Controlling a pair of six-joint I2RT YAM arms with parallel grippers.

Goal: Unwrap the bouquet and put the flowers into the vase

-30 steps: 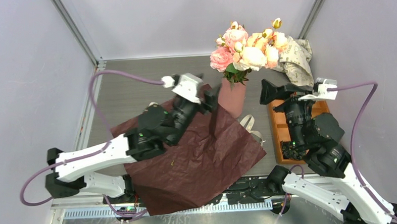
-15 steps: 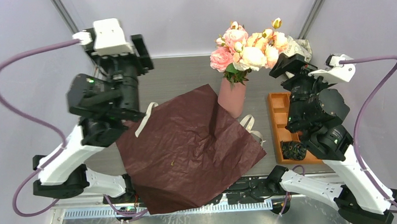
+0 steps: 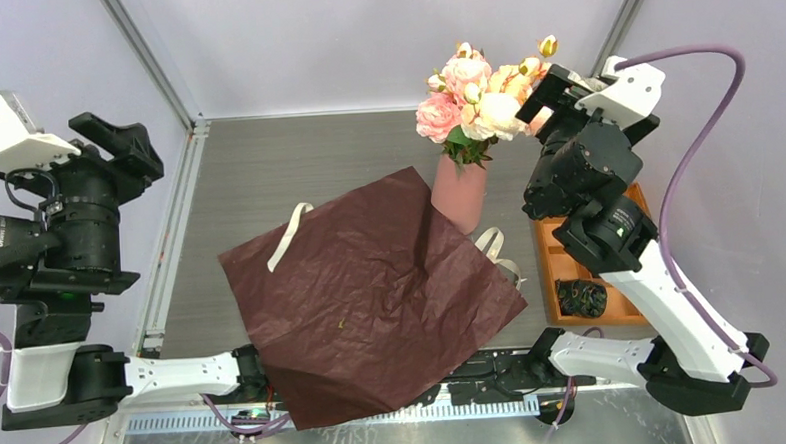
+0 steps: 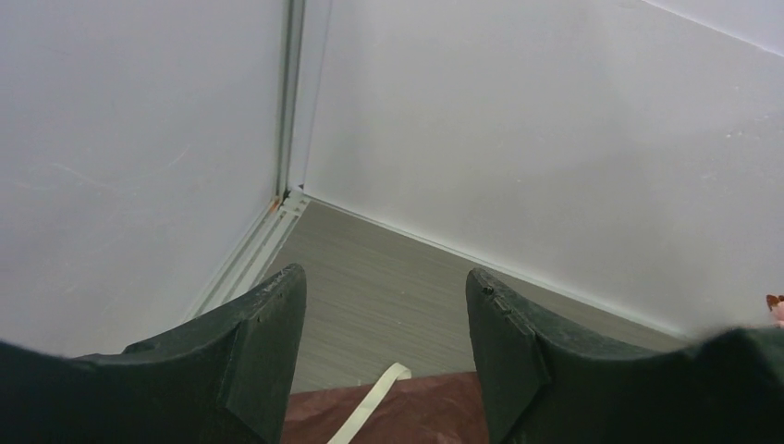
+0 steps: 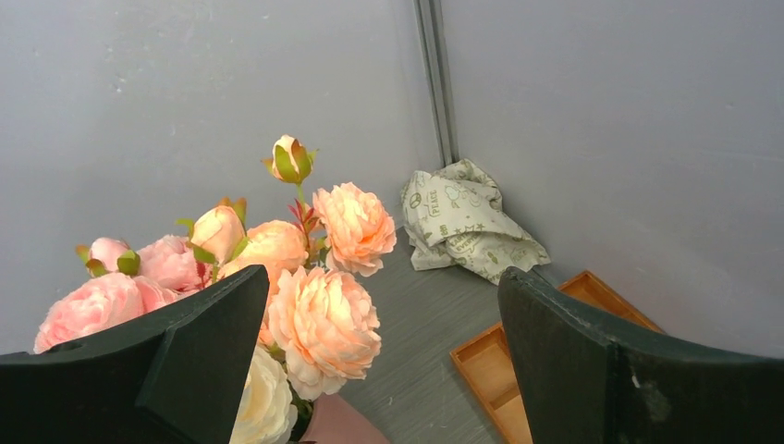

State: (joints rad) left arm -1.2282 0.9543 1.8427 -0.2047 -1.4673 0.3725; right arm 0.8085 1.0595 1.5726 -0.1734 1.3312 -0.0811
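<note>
Standing in the vase (image 3: 458, 201), the flowers (image 3: 484, 98) look done — paper (image 3: 372, 293) lies flat on the table (image 3: 267, 172); left pincer (image 4: 383, 277) gapes partly, right pincer (image 5: 381, 277) wide, both empty.

The flowers (image 3: 483, 93) run from rose pink through peach to cream, with green leaves and one green-cased bud tipped pale peach. The vase (image 3: 460, 197) is a plain matte salmon pink. The table (image 3: 296, 156) is grey with a fine streaked grain. The dark red paper (image 3: 373, 303) is crinkled all over, and the ribbon (image 3: 288, 237) is cream. The crumpled paper (image 5: 467, 227) is cream too, printed with small olive-green drawings and lettering. The tray (image 3: 547, 240) is orange and the cable (image 3: 692, 49) purple. The arms (image 3: 673, 305) are white and black, while the left gripper (image 4: 384, 296) and right gripper (image 5: 381, 287) are near-black.
</note>
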